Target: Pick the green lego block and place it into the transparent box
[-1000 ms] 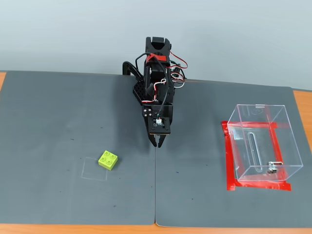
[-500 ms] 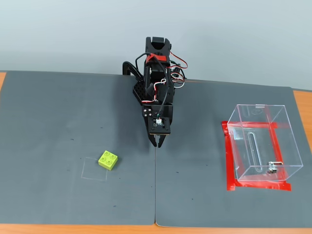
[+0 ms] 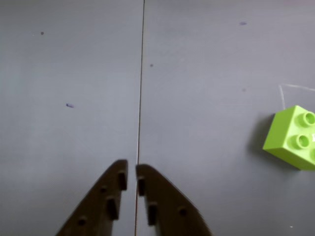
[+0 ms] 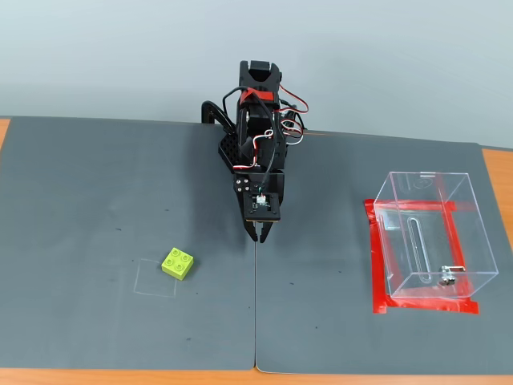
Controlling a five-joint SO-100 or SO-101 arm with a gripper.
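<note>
The claw point(image 4: 262, 236) hangs over the seam between the two grey mats point(image 4: 120, 200), its jaws nearly closed with only a thin slit between the tips, gripping nothing. Nothing of the task looks done: approach, grasp, carry and drop all remain. In the fixed view the green lego block point(image 4: 177, 263) sits on the tabletop well to the left of the claw and slightly nearer the camera. It is square, so no long axis; studs up, edges turned askew to the seam. The transparent box point(image 4: 433, 241) stands empty, well to the right of the claw in that view.
</note>
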